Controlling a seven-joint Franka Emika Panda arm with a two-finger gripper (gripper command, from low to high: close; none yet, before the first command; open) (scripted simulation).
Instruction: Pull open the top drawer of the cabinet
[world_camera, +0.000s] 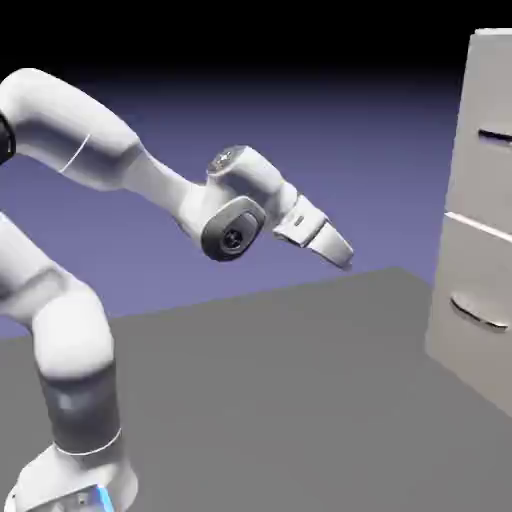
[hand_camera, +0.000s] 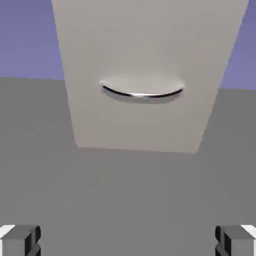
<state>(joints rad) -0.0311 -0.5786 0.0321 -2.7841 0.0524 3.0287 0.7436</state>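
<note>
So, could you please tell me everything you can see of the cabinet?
The cabinet is a tall, boxy, pale grey-beige unit standing upright on the grey table at the exterior view's right, partly cut off by the frame. Its flat fronts are stacked: the top drawer carries a thin dark bar handle, the lower panel a curved silvery handle. Both look shut. Nothing touches it; the fingers hang well short, spread wide apart.
</note>
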